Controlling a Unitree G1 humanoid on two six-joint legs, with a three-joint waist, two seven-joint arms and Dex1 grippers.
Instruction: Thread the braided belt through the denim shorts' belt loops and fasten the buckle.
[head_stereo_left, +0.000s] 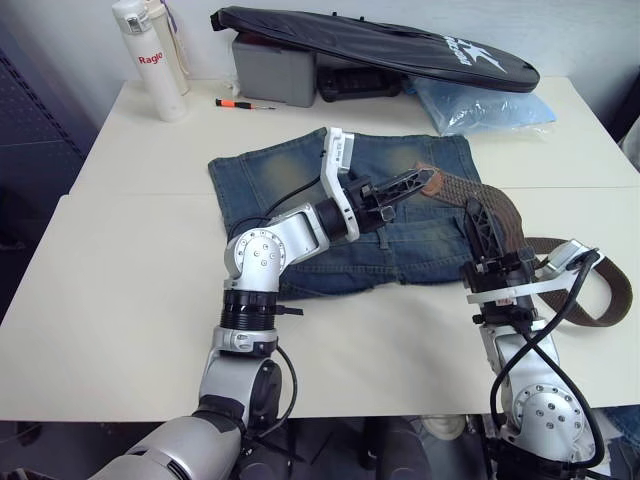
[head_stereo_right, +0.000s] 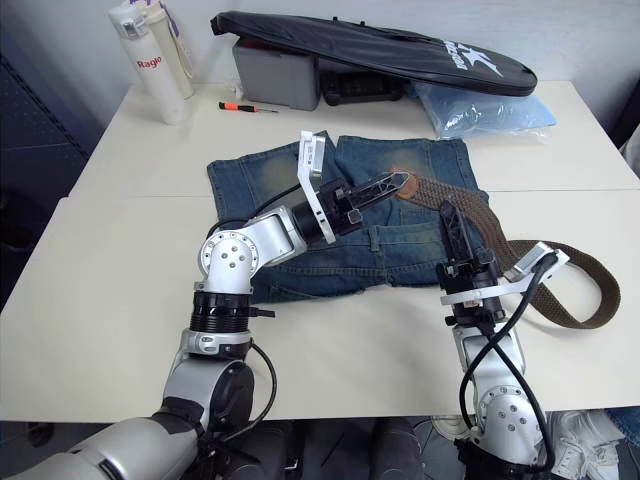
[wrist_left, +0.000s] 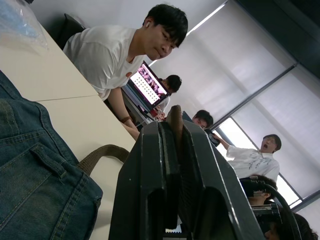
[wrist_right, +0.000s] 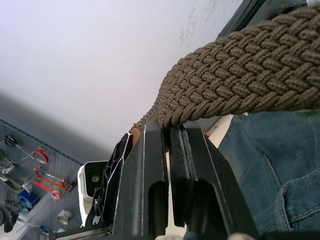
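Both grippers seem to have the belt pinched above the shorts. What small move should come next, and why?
Probably open the left gripper so the tan tip it pinches comes free, leaving the belt to the right gripper. The tip is held lifted above the denim, while the right gripper is shut on the braided belt further back, so the strap between them arches clear of the fabric.

Cream table (head_stereo_left: 120, 290), seam across. At 11 o'clock, white bottle (head_stereo_left: 150, 60); at 12, grey box (head_stereo_left: 272, 70) under black bag (head_stereo_left: 380, 45). Wall (head_stereo_left: 70, 30) white. Possibly blinds on windows (wrist_left: 250, 65).
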